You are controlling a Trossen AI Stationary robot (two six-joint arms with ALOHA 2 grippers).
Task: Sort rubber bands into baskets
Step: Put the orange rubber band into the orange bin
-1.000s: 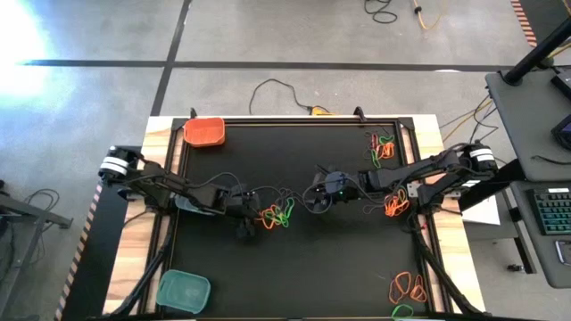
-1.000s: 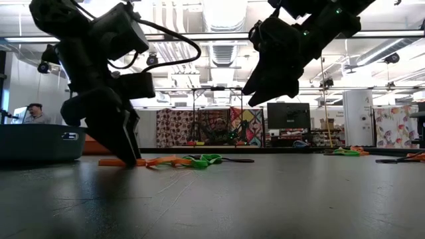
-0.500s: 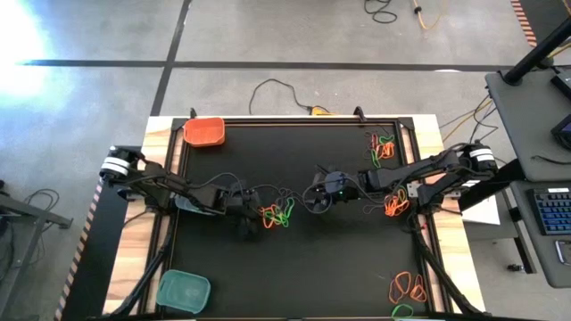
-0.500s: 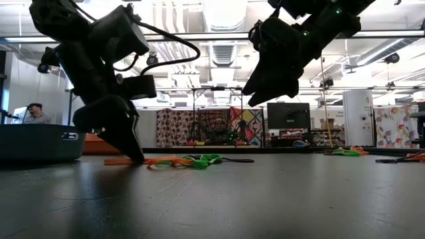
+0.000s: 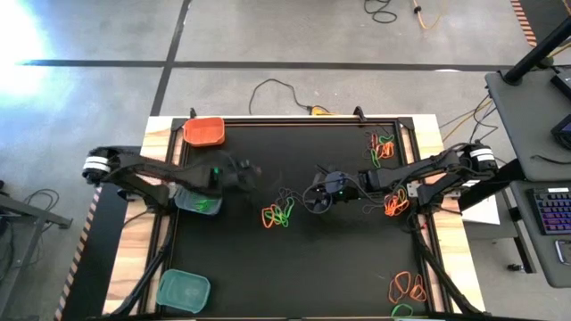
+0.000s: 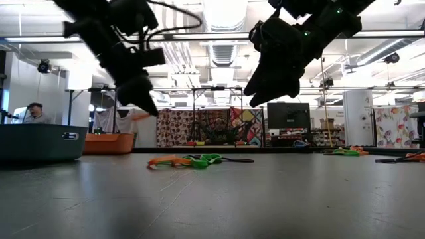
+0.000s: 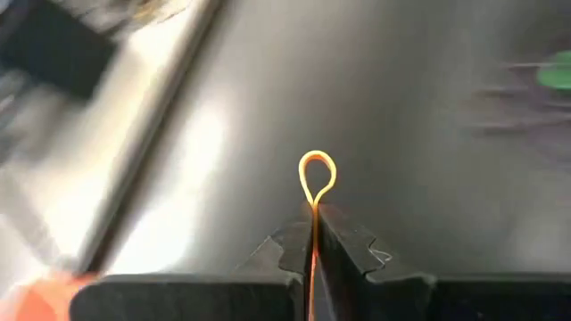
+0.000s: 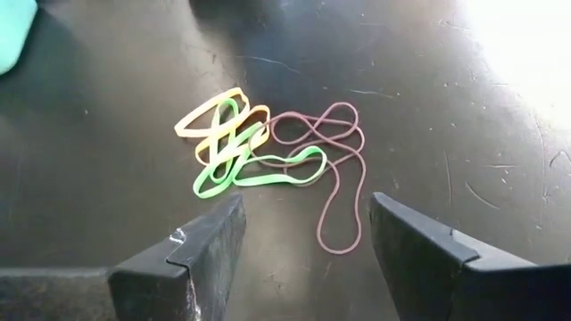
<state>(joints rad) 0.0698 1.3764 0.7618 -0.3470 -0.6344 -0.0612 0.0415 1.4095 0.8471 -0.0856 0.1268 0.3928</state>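
Note:
My left gripper [image 5: 250,168] hangs well above the table, left of its middle, shut on one orange rubber band [image 7: 317,176]. In the low view it [image 6: 147,105] is high above the surface. A pile of orange, green and dark rubber bands [image 5: 278,214] lies flat on the black table. My right gripper [image 8: 303,241] hovers open just right of that pile [image 8: 259,147], touching nothing. The orange basket [image 5: 204,132] sits at the far left corner. One teal basket [image 5: 198,201] with green bands in it sits below my left arm, and another [image 5: 184,290] at the near left. My left gripper pinches the orange rubber band between its two shut fingers [image 7: 290,254]. A small loop of the band [image 7: 317,169] sticks out past the fingertips, and the rest runs back between the fingers. The band is lifted clear of the table.
More rubber bands lie in piles at the far right [image 5: 384,147], under my right arm [image 5: 397,203] and at the near right corner [image 5: 409,287]. A raised rail [image 5: 294,119] frames the black mat. The room behind shows in the low view.
My left gripper has shut on an orange band at the left edge of the pile. It has then risen fast and swung toward the table's far left, taking the band clear of the table. The pile has stayed where it was.

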